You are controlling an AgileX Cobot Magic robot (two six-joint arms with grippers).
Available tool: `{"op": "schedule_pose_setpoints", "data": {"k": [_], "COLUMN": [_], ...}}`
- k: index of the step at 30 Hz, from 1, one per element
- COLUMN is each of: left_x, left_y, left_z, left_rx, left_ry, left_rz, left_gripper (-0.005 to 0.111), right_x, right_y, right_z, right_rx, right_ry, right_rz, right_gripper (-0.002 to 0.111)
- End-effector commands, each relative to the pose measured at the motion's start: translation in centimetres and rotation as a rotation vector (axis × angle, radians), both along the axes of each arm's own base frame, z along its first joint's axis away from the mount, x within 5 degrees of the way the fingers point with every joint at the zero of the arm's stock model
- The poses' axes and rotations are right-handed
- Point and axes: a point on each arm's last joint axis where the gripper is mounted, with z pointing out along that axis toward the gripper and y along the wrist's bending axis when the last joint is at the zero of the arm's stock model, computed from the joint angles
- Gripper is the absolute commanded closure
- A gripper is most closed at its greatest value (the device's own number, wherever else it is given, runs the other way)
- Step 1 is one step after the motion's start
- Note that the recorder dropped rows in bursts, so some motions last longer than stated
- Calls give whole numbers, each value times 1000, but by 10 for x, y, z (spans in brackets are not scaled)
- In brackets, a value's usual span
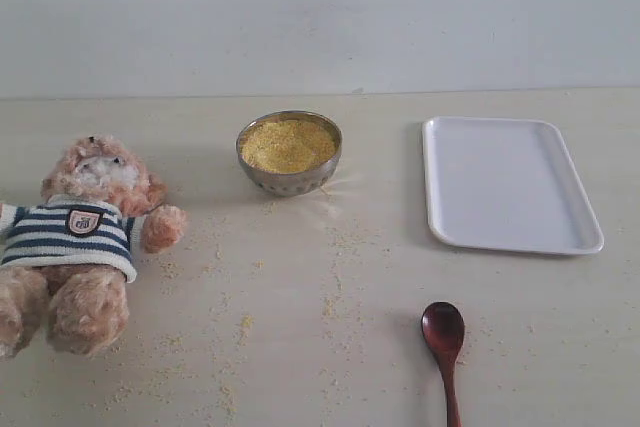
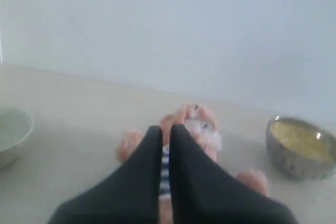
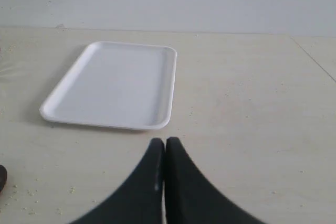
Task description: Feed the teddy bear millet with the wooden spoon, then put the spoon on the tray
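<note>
So the wooden spoon (image 1: 443, 337) lies flat near the front edge of the table (image 1: 560, 347), right of the middle. Its long axis runs front-to-back, with the oval bowl toward the far edge and the slim handle heading off the front edge. That side belongs to the right arm, so I'd say the right gripper (image 3: 165, 145) is the one to grab it. Its dark fingers are pressed together on nothing, and so are the left gripper's (image 2: 165, 129). Neither arm shows in the exterior view.

The spoon is glossy reddish-brown wood. The flat white tray (image 1: 512, 185), rounded corners and low rim, sits beyond it toward the right edge. The grainy yellow millet (image 1: 288, 145) is heaped in a shiny metal bowl (image 1: 290, 182) mid-table, with loose specks all over. The fluffy teddy bear (image 1: 75, 237) in its striped shirt lies on its back at the left edge.
</note>
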Motion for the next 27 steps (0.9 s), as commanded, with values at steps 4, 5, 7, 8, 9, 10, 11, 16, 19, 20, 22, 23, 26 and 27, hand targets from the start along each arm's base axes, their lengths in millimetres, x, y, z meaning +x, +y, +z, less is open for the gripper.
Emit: {"op": "schedule_pose_setpoints", "data": {"k": [4, 5, 7, 8, 9, 10, 11, 16, 19, 20, 22, 23, 26, 27], "left_x": [-6, -9, -19, -22, -24, -26, -24, 18, 70, 90, 126, 142, 171, 175], "left_y": [5, 6, 10, 12, 14, 16, 19, 27, 26, 21, 11, 5, 1, -1], "left_z": [33, 41, 57, 60, 61, 66, 70, 80, 81, 81, 77, 78, 75, 74], "left_rx": [-85, -80, -92, -124, -161, -195, -243, -253, -255, -253, -194, -132, -5, 25], "left_ry": [-369, -467, -674, -722, -747, -766, -762, -475, -151, -14, 258, 398, 673, 729], "left_rz": [40, 52, 84, 100, 116, 124, 138, 245, 236, 184, 62, -12, -129, -162], "left_gripper": [102, 102, 102, 102, 102, 102, 102, 102, 102, 102, 102, 102, 102, 102], "right_x": [0, 0, 0, 0, 0, 0, 0, 0, 0, 0, 0, 0, 0, 0], "right_y": [0, 0, 0, 0, 0, 0, 0, 0, 0, 0, 0, 0, 0, 0], "right_z": [1, 1, 1, 1, 1, 1, 1, 1, 1, 1, 1, 1, 1, 1], "right_rx": [-6, -6, -6, -6, -6, -6, -6, -6, -6, -6, -6, -6, -6, -6], "right_ry": [-12, -12, -12, -12, -12, -12, -12, -12, -12, -12, -12, -12, -12, -12], "right_rz": [-2, -2, -2, -2, -2, -2, -2, -2, -2, -2, -2, -2, -2, -2], "right_gripper": [108, 108, 108, 108, 108, 108, 108, 108, 108, 108, 108, 108, 108, 108]}}
